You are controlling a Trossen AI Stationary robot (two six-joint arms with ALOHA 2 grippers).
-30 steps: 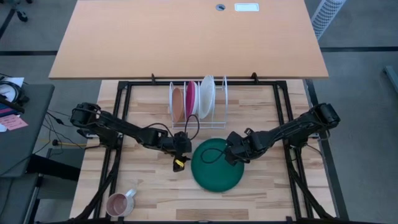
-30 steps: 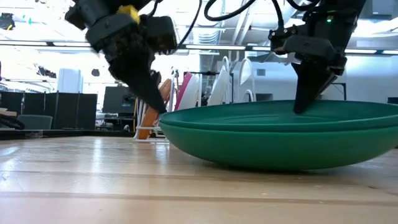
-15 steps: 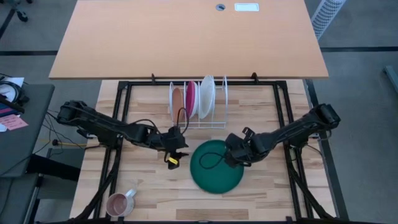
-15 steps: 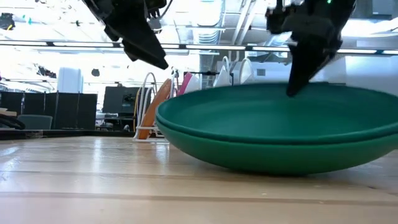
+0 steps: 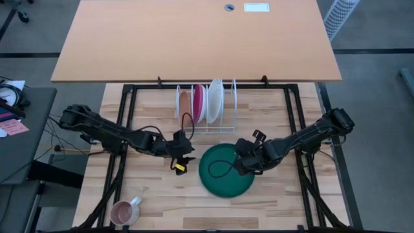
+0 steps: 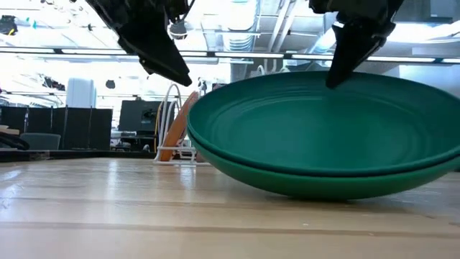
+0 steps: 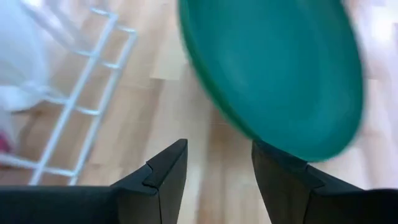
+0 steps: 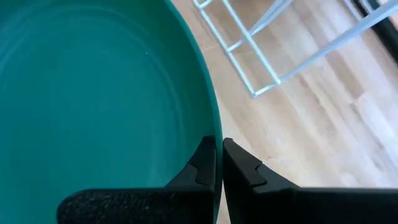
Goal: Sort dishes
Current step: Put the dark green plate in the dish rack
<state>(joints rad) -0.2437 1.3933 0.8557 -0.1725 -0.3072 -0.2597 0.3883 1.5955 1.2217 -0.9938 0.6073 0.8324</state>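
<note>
High view: right fingers pinch green plate rim, plate tilted off bench. Left fingers released, beside. Advice: hold pinch firm, raise upright, align with free rack slot.

white wire rack, pink mug

Several plates: green, orange, pink, some white; one mug; one rack.

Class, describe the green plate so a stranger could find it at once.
Start at the white rack at the table's back; the green plate sits just in front of it. The right tool pinches its rim, tilting it. It alone is outside the rack.
</note>
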